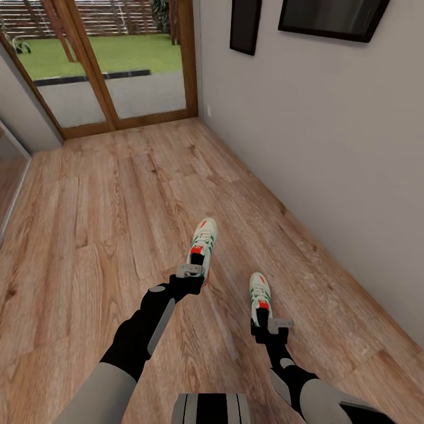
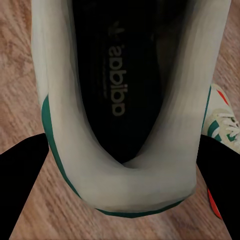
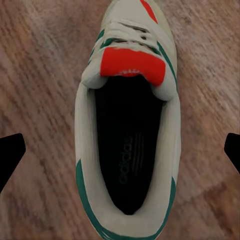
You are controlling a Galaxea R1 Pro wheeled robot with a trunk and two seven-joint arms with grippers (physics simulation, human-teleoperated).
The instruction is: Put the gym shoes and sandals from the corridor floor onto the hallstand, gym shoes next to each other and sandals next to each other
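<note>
Two cream-white gym shoes with green stripes and red-orange tongues are in view over the wood-plank corridor floor (image 1: 106, 235). My left gripper (image 1: 196, 262) is shut on the heel of the farther gym shoe (image 1: 202, 238); in the left wrist view its black fingers (image 2: 22, 190) press both sides of that heel (image 2: 125, 190), with the second shoe (image 2: 220, 120) beside it. My right gripper (image 1: 262, 318) hangs open above the nearer gym shoe (image 1: 259, 294), its fingertips (image 3: 10, 155) spread wide of the shoe (image 3: 127, 150). The sandals and the hallstand are out of view.
A grey wall (image 1: 330, 176) with dark framed pictures (image 1: 330, 20) runs along the right. A wood-framed glass door (image 1: 106, 76) closes the corridor's far end. Bare floor stretches to the left and ahead.
</note>
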